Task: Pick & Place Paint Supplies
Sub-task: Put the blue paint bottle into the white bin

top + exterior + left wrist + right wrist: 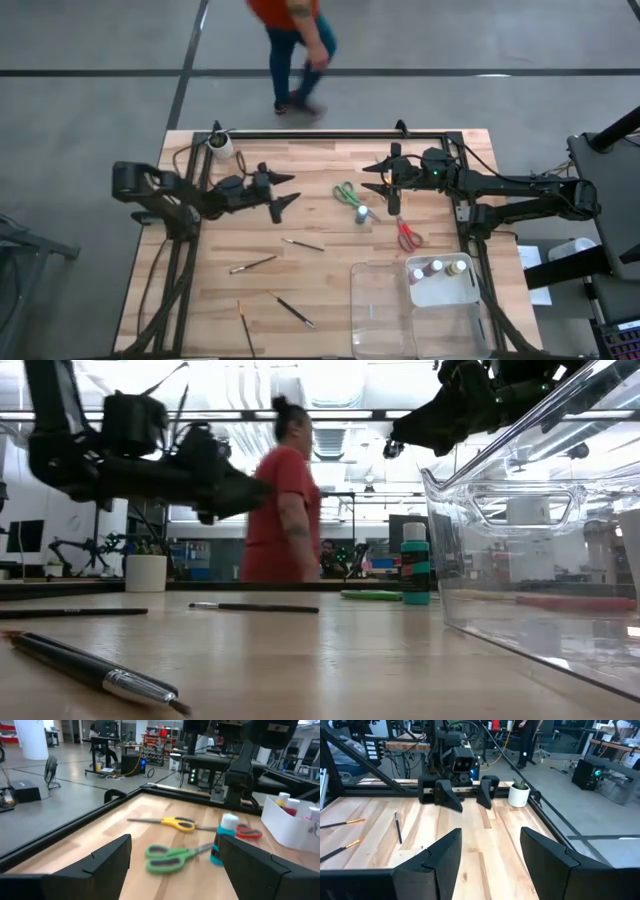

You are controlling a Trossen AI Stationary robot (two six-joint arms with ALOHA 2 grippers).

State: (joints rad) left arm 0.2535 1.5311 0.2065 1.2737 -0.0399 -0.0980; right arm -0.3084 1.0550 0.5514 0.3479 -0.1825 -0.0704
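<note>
Both grippers hover open above the table's far half and touch nothing. My left gripper [287, 191] faces the table's right; my right gripper [376, 177] faces left. Between them lie green-handled scissors [347, 193] and an upright teal bottle [361, 213] with a pale cap. Red-handled scissors [407, 235] lie nearer the right edge. The left wrist view shows my left gripper [175, 842], the green scissors [170, 857], yellow-handled scissors [175, 823] and the teal bottle [224, 840]. Several thin brushes [252, 264] lie flat on the near left. My right gripper [491, 834] looks toward the left arm.
A clear plastic tray [380, 325] sits at the near right; a white compartment [445, 292] in it holds three capped bottles [436, 267]. A white cup [220, 147] stands at the far left corner. A person [295, 45] walks beyond the far edge.
</note>
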